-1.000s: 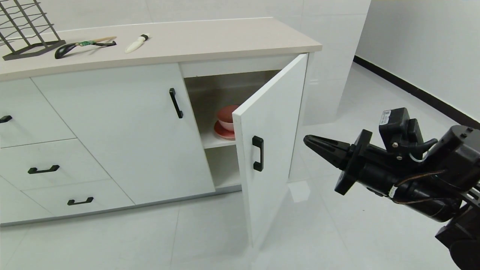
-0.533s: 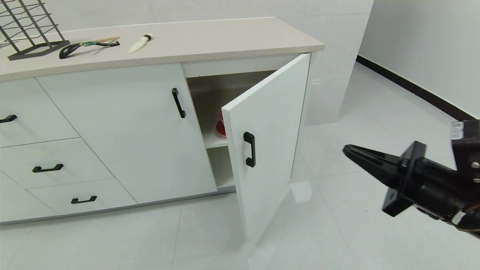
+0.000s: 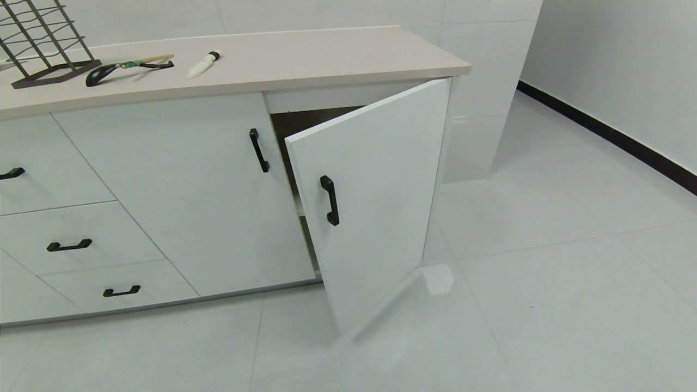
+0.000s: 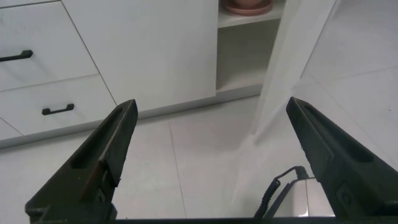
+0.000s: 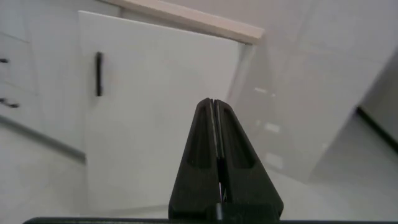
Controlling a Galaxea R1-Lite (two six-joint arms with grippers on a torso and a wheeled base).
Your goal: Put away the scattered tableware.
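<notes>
On the beige countertop (image 3: 326,54) lie a black ladle with a wooden handle (image 3: 109,68) and a small white utensil (image 3: 200,64). The white cabinet door (image 3: 375,179) with its black handle (image 3: 329,200) stands partly ajar, hiding the shelf in the head view. In the left wrist view, pink dishes (image 4: 247,6) sit on the cabinet shelf past the door's edge (image 4: 292,62). My left gripper (image 4: 211,102) is open and empty, low over the floor in front of the cabinet. My right gripper (image 5: 213,104) is shut on nothing and points at the door's outer face (image 5: 155,112).
A dark wire rack (image 3: 43,43) stands at the counter's far left. Closed drawers with black handles (image 3: 68,245) and a closed left door (image 3: 179,190) make up the rest of the cabinet. Pale tiled floor (image 3: 544,272) stretches to the right, up to a wall with a black skirting.
The cabinet door has swung well toward closed, now hiding the pink dishes in the head view. My right arm has pulled back to the right, out of the head view.
</notes>
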